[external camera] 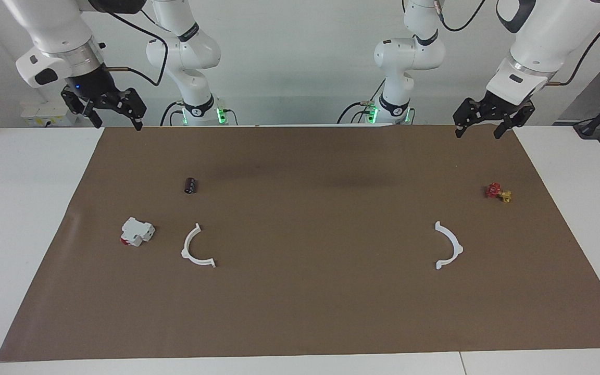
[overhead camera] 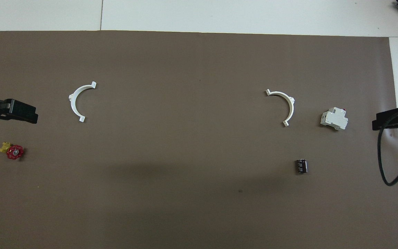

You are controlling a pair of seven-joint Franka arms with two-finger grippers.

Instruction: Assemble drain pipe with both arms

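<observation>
The drain pipe lies as two separate white half-ring arcs flat on the brown mat point(external camera: 300, 312). One half point(external camera: 184, 253) point(overhead camera: 290, 102) is toward the right arm's end. The other half point(external camera: 458, 249) point(overhead camera: 72, 100) is toward the left arm's end, a wide stretch of mat between them. My right gripper point(external camera: 117, 125) point(overhead camera: 389, 121) hangs open and holds nothing, raised over the middle of the mat's right side. My left gripper point(external camera: 478, 134) point(overhead camera: 22, 112) hangs open, holding nothing, over the middle of the mat's left side. Neither touches anything.
A white blocky part with a red end point(external camera: 136, 232) point(overhead camera: 334, 119) lies beside the right arm's half. A small black cylinder point(external camera: 190, 185) point(overhead camera: 301, 166) sits nearer the robots. A red and yellow valve point(external camera: 498, 192) point(overhead camera: 13, 151) lies near the left arm's end.
</observation>
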